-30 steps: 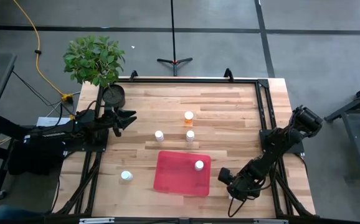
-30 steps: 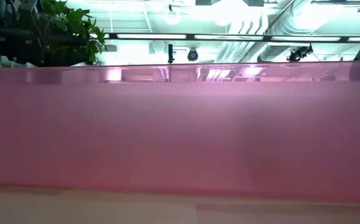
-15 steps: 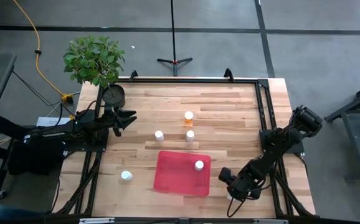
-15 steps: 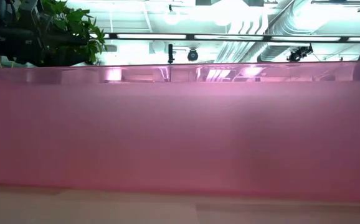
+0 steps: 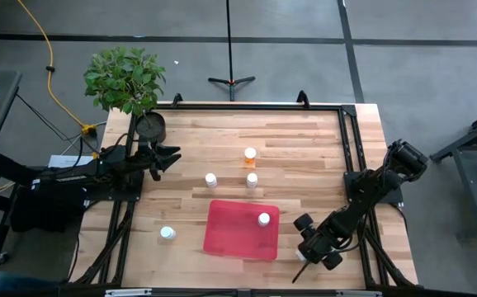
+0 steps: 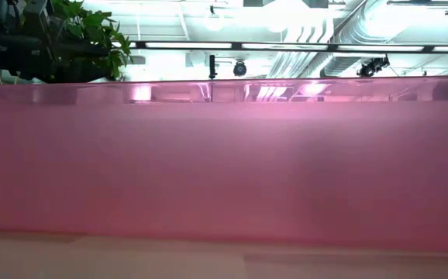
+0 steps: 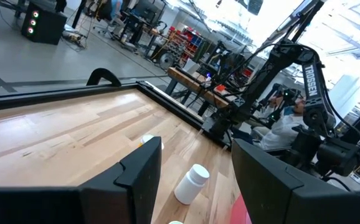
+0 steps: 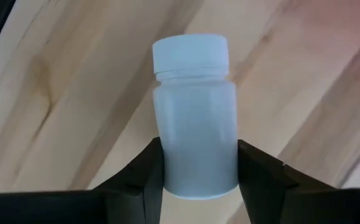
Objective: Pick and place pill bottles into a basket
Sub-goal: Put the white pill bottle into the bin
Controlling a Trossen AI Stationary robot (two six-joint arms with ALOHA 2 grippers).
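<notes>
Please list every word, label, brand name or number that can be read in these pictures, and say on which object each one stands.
"TROSSEN": white letters running down the upper link of the right arm, seen from the left wrist view.
White pill bottle held in the right gripper: no printed label visible.
Other pill bottles and basket: no readable text; any marks are too small to tell.

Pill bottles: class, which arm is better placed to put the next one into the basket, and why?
Right. The right gripper already grips a white pill bottle beside the basket; the left gripper waits open at the table's far-left edge.
</notes>
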